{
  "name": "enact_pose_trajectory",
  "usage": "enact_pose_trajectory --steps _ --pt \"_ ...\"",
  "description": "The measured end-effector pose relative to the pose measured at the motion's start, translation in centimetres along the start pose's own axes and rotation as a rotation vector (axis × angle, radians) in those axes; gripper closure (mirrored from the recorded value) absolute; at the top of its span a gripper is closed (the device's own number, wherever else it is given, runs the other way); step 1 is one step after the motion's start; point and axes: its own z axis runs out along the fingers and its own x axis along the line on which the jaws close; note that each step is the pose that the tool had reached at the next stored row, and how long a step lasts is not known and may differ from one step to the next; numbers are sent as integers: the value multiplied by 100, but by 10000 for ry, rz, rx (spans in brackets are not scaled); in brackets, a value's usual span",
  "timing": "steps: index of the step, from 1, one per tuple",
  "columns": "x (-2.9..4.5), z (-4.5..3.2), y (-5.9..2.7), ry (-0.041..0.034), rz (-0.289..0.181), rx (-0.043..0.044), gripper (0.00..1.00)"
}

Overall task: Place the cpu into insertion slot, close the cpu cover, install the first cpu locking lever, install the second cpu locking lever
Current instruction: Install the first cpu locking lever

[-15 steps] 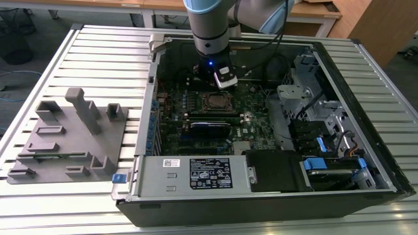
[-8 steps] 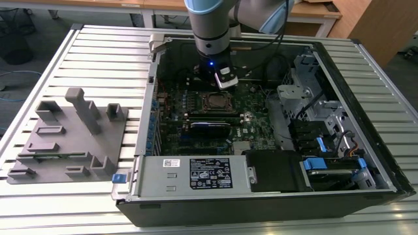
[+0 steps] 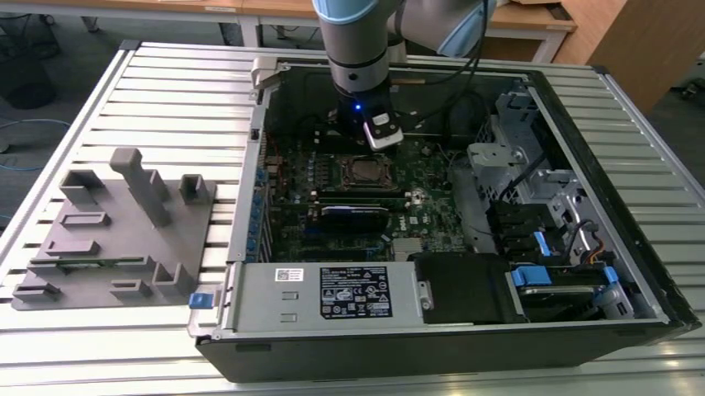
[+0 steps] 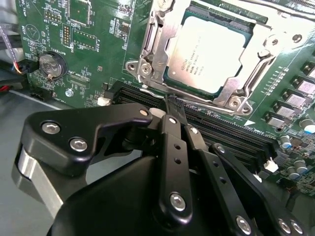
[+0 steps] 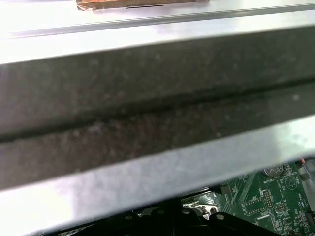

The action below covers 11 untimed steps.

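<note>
The cpu (image 4: 211,54), a silver-grey square chip, lies in the insertion slot (image 3: 364,171) on the green motherboard. The silvery cpu cover (image 4: 156,46) is folded down flat around it. A thin wire locking lever (image 4: 151,90) runs along the socket edge nearest my fingers. My gripper (image 4: 174,104) is shut, and its black fingertips meet right at this lever, at the socket's edge. In the exterior view the gripper (image 3: 372,148) hangs straight down inside the open computer case, just behind the socket.
Black memory slots (image 4: 231,132) lie beneath my fingers, and a coin battery (image 4: 51,65) sits off to one side. The case wall (image 5: 157,108) is close behind the wrist. A power supply (image 3: 330,293), a drive cage (image 3: 529,190) and a grey fixture tray (image 3: 111,231) surround the work area.
</note>
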Motion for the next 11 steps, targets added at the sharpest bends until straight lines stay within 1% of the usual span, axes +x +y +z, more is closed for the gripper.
enact_pose_trajectory --steps 6,11 --pt "-5 -40 16 -5 18 0 89" --pt "-3 -43 27 -6 61 -26 89"
